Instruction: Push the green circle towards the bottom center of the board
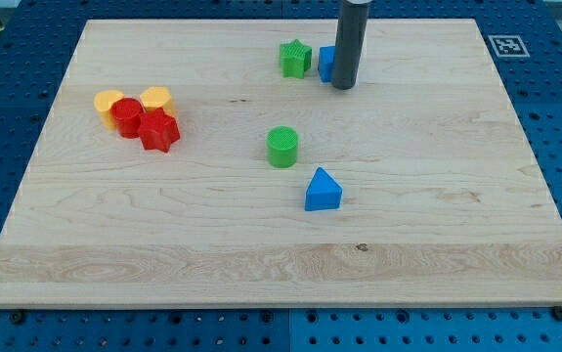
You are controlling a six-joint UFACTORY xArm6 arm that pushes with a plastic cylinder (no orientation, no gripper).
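The green circle (pixel 282 147) sits near the middle of the wooden board (pixel 437 235), a blue triangle (pixel 323 191) just below and right of it. My tip (pixel 344 86) has no jaws to open or close; it rests near the view's top, touching a partly hidden blue block (pixel 326 62), beside a green star (pixel 294 59), well above the circle.

My tip (pixel 344 86) stands on the light wooden table (pixel 456 244), near the view's top edge. Touching or just beside it on the view's left: blue plastic block (pixel 325 61), shape partly hidden by the rod. Further left: green star-shaped block (pixel 295 59). Below and slightly left of my tip, apart: green circular block (pixel 282 147); lower still, blue triangular block (pixel 324 190). Far left of my tip, in one tight cluster: yellow block (pixel 109 101), second yellow block (pixel 155 98), red block (pixel 127 115), second red block (pixel 160 131).
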